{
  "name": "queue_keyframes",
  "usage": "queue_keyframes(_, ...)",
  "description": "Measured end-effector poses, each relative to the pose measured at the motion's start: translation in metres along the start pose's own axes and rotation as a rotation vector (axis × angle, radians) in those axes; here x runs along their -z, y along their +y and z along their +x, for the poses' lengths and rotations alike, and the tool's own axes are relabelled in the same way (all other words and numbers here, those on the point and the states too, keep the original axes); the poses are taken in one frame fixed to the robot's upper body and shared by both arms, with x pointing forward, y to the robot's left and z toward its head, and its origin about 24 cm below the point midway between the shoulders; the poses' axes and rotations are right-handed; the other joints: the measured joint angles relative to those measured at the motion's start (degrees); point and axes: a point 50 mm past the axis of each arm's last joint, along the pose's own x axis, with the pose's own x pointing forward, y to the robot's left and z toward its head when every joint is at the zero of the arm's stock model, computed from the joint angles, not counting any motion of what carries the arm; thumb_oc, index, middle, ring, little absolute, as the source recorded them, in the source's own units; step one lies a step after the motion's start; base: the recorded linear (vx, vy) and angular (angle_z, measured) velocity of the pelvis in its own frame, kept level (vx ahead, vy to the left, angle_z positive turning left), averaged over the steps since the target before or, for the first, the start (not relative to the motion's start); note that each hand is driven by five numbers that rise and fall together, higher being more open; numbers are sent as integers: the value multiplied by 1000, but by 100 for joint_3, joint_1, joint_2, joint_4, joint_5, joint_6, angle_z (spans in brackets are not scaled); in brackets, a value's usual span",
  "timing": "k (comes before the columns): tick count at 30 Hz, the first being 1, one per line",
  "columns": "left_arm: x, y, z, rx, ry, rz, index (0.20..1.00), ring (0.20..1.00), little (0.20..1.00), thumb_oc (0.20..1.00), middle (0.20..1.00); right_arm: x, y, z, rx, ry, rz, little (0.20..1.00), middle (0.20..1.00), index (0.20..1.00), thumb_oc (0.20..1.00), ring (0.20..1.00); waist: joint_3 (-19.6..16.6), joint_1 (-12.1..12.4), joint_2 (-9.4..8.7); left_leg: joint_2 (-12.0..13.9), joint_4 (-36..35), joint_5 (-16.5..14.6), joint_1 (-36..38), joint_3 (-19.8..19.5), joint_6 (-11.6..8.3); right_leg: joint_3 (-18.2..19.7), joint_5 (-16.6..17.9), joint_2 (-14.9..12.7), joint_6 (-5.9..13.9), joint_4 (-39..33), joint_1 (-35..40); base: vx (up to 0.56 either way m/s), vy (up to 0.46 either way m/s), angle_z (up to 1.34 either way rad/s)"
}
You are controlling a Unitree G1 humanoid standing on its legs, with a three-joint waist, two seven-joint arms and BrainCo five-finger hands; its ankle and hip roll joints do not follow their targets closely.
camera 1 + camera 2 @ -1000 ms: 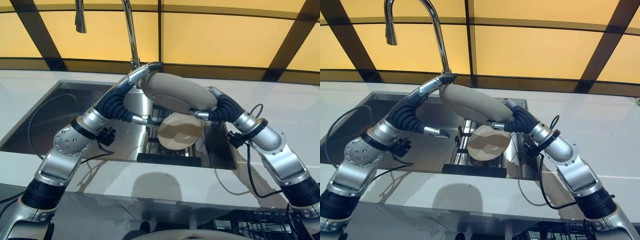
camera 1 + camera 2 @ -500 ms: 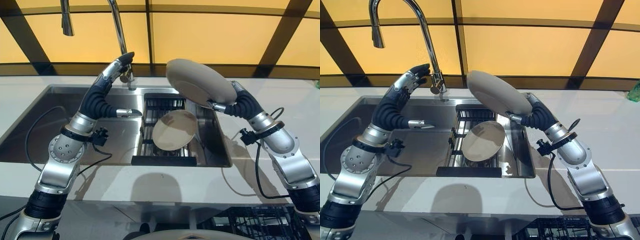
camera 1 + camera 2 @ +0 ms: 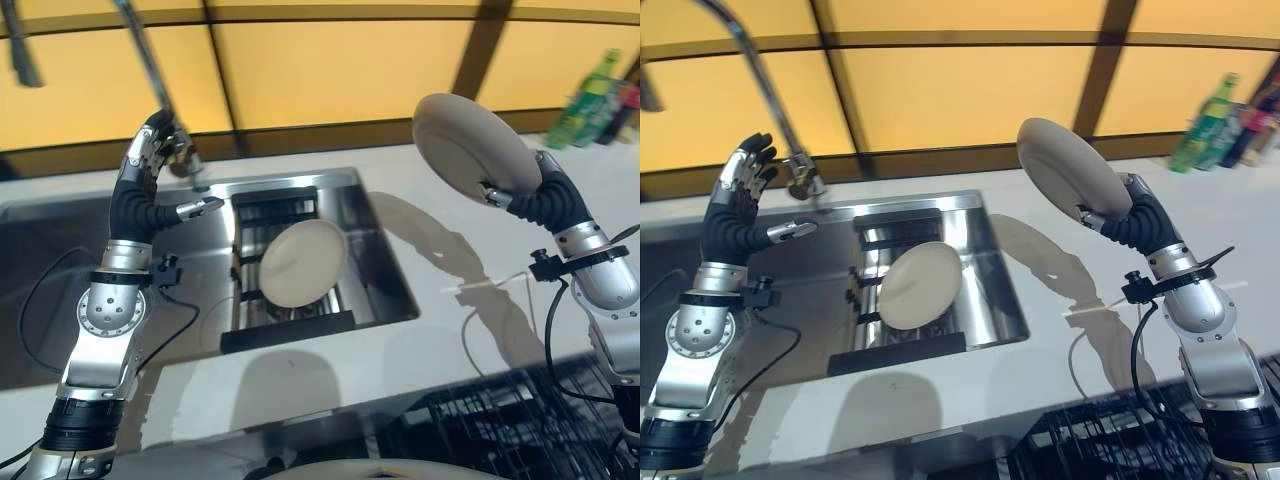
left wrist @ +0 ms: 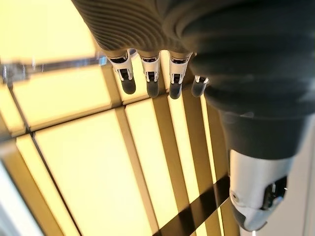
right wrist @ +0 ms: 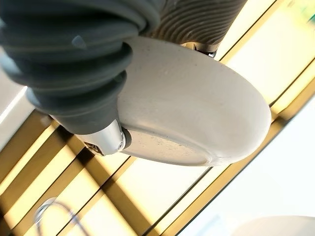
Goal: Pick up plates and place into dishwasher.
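The right hand (image 3: 1130, 215) is clamped on a beige plate (image 3: 468, 148), thumb against its face, holding it tilted on edge high above the counter (image 3: 450, 250), to the right of the sink (image 3: 150, 270). The dishwasher rack (image 3: 520, 420) lies below and nearer the robot, so the plate probably travels down toward it. The left hand (image 3: 740, 185) hangs by the faucet (image 3: 790, 160), fingers straight and apart, empty; a second plate (image 3: 303, 262) leans in the sink rack (image 3: 250, 210).

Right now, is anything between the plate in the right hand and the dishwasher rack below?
Nothing visible does. The right hand holds the plate up over the countertop, and the black dishwasher rack sits past the counter edge below. A second plate leans in the sink rack, off that path.
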Motion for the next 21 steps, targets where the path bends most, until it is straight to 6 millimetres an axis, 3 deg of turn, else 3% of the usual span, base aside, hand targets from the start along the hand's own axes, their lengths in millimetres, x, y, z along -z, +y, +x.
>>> queue_keyframes(1, 3, 1, 0, -6, 20, 8, 1000, 1000, 1000, 1000, 1000, 3, -2, 0, 14, 14, -2, 200, 200, 200, 200, 200, 36, -150, 43, 6, -11, -98, 35, -32, -77, 94, -6, -6, 55, 48, -30, 13, 208, -61)
queue_keyframes(7, 8, 12, 0, -35, 63, 48, 1000, 1000, 1000, 1000, 1000, 26, -8, -26, 94, 134, 3, 200, 200, 200, 200, 200, 276, -769, -36, -332, -188, -147, 246, 308, 175, 434, -13, -365, 356, 169, -198, -3, 162, -35)
queue_keyframes(11, 7, 19, 0, -52, 61, 82, 1000, 1000, 1000, 1000, 1000, 32, -8, -35, 89, 170, 3, 200, 200, 200, 200, 200, 385, -784, 33, -376, -321, -154, 343, 443, 209, 437, 97, -419, 444, 209, -378, -251, 60, -50)
queue_keyframes(14, 6, 24, 0, -74, 57, 92, 1000, 1000, 1000, 1000, 1000, 38, -10, -38, 105, 188, 3, 200, 200, 200, 200, 200, 577, -550, 49, -226, -279, -206, 380, 803, 180, -313, 378, -204, 256, 489, -781, -318, 64, -83)
queue_keyframes(17, 7, 26, -1, -84, 63, 93, 1000, 1000, 1000, 1000, 1000, 44, -10, -41, 133, 211, 12, 200, 200, 200, 200, 200, 660, -381, 52, -135, -189, -328, 212, 1088, 276, -781, 725, -132, 245, 342, -1004, -262, -34, -69)
queue_keyframes(19, 10, 30, -6, -97, 81, 97, 1000, 1000, 1000, 1000, 1000, 47, -10, -46, 150, 233, 10, 200, 200, 200, 200, 200, 694, -226, 175, 133, -75, -276, 204, 1345, 196, -1273, -20, -40, 82, 1659, -1212, -223, -99, -46)
queue_keyframes(21, 9, 34, -5, -109, 80, 112, 1000, 1000, 1000, 1000, 1000, 48, -10, -47, 160, 238, 6, 200, 200, 200, 200, 200, 656, -6, 62, 201, 186, -343, 147, 1413, 92, -1537, -551, -212, 64, 2321, -1152, -227, -147, -48)
